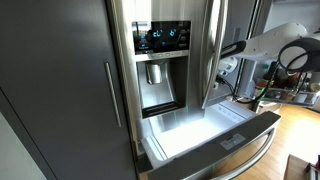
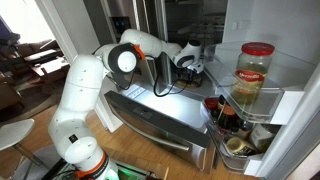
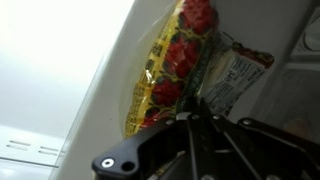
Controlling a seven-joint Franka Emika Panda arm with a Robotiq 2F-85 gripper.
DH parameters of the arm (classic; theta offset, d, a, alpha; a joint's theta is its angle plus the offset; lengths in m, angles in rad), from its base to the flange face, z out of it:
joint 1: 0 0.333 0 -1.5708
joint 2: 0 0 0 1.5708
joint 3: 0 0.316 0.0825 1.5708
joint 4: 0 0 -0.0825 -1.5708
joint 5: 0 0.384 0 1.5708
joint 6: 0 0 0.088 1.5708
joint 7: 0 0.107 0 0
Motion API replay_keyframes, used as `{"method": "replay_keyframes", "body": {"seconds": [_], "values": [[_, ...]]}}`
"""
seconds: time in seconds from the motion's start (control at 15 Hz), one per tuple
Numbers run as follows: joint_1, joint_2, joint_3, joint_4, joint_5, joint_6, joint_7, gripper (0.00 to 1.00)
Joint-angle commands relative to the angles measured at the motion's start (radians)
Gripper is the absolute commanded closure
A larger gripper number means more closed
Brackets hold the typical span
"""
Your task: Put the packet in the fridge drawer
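My gripper [image 3: 192, 112] is shut on the packet [image 3: 175, 55], a flat yellow packet with red fruit pictures and a white printed back. In the wrist view the packet lies on a white surface. In both exterior views the gripper [image 1: 222, 72] [image 2: 190, 67] is at the fridge's open upper section, above the fridge drawer [image 1: 250, 135]. The drawer is pulled out and shows its white interior. Its steel front [image 2: 160, 120] with the bar handle also shows beside the arm. The packet is too small to make out in the exterior views.
The open upper door [image 1: 210, 50] stands next to the gripper. A water dispenser [image 1: 158, 85] is set in the shut door. The open door's shelves hold a large jar [image 2: 255, 75] and bottles [image 2: 225, 115]. A dark cabinet panel [image 1: 60, 90] flanks the fridge.
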State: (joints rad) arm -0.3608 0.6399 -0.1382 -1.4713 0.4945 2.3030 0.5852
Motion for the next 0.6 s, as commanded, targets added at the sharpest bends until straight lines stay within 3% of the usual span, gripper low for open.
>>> {"method": "replay_keyframes", "body": {"seconds": [0.0,0.53], "values": [[-0.001,-0.058,-0.006,-0.056,0.019,-0.059,-0.008,1.0],[0.001,-0.112,-0.009,-0.091,0.026,-0.107,-0.015,1.0]]}}
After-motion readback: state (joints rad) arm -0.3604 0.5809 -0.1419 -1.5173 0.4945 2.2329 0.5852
